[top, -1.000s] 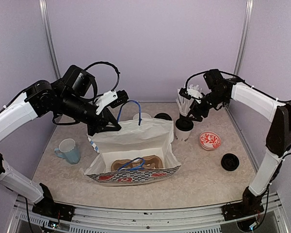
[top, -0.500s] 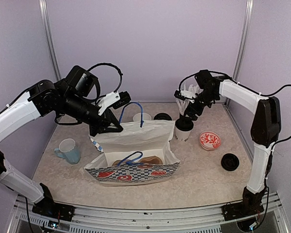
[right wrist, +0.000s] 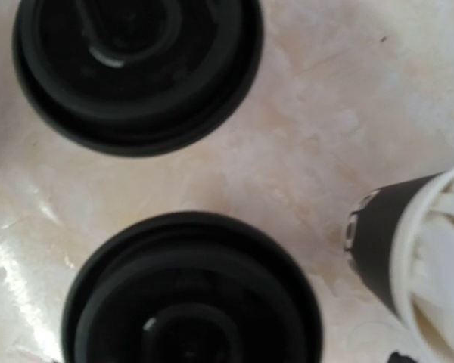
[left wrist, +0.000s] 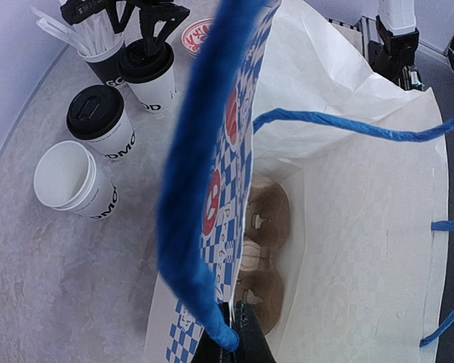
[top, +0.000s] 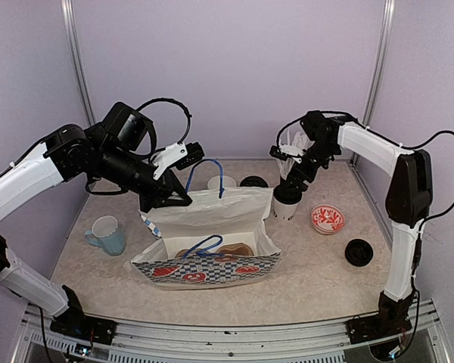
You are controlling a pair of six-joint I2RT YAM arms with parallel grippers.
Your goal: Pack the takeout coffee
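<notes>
Three white MOOD cups stand behind the bag. One lidded cup (top: pixel 287 201) (left wrist: pixel 153 69) is under my right gripper (top: pixel 293 168) (left wrist: pixel 157 26), which hovers just above its black lid (right wrist: pixel 189 299) and looks open and empty. A second lidded cup (top: pixel 253 182) (left wrist: pixel 99 119) (right wrist: pixel 136 68) and an open unlidded cup (top: pixel 221 182) (left wrist: pixel 66 178) stand to the left. My left gripper (top: pixel 171 198) (left wrist: pixel 238 336) is shut on the rim of the white, blue-checked paper bag (top: pixel 212 219) (left wrist: pixel 348 227) and holds it open. A brown cup carrier (top: pixel 219 252) (left wrist: pixel 266 253) lies inside.
A black-banded cup of white straws (top: pixel 290 151) (left wrist: pixel 100 47) (right wrist: pixel 408 242) stands right behind my right gripper. A light-blue mug (top: pixel 107 234) is at the left. A red patterned dish (top: pixel 328 219) and a loose black lid (top: pixel 359 252) lie at the right.
My right gripper has moved down and a little left, over the lidded cup. The left gripper has hardly moved and the bag's front wall stands higher.
</notes>
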